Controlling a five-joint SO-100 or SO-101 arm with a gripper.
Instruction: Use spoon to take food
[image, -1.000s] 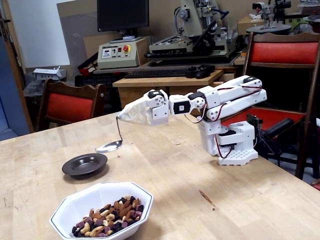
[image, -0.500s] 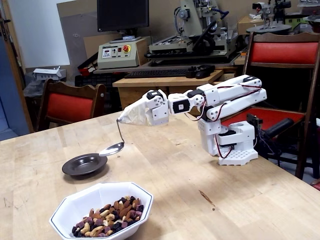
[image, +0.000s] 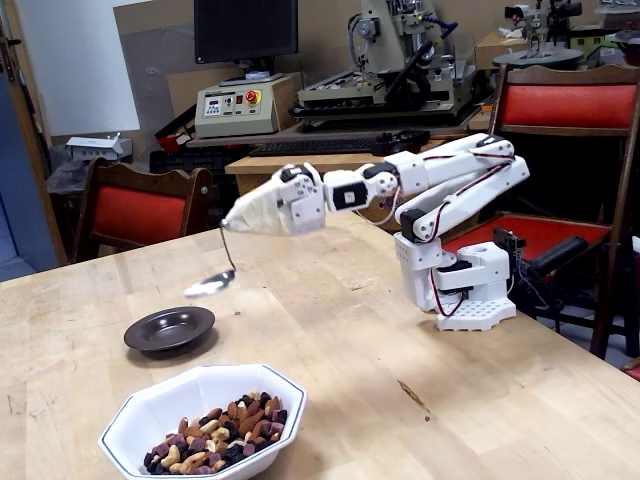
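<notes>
The white arm reaches left over the wooden table. Its gripper (image: 240, 219), wrapped in beige tape, is shut on the spoon's upper end. The shiny spoon (image: 212, 284) hangs down from it on a thin bent handle. Its bowl is blurred and hovers above the far right edge of a small dark plate (image: 169, 328). I cannot tell if anything lies in the spoon. The food (image: 216, 437), tan nuts mixed with dark purple pieces, fills a white octagonal bowl (image: 250, 384) at the table's near edge, well below and in front of the spoon.
The arm's white base (image: 465, 285) stands at the table's right. Red-cushioned wooden chairs stand behind the table, one at the left (image: 137, 208) and one at the right (image: 565, 105). Benches with machines and a monitor fill the background.
The arm has stretched out and lifted. The gripper and spoon rose and shifted left, so the spoon bowl now hangs higher above the dark plate.
</notes>
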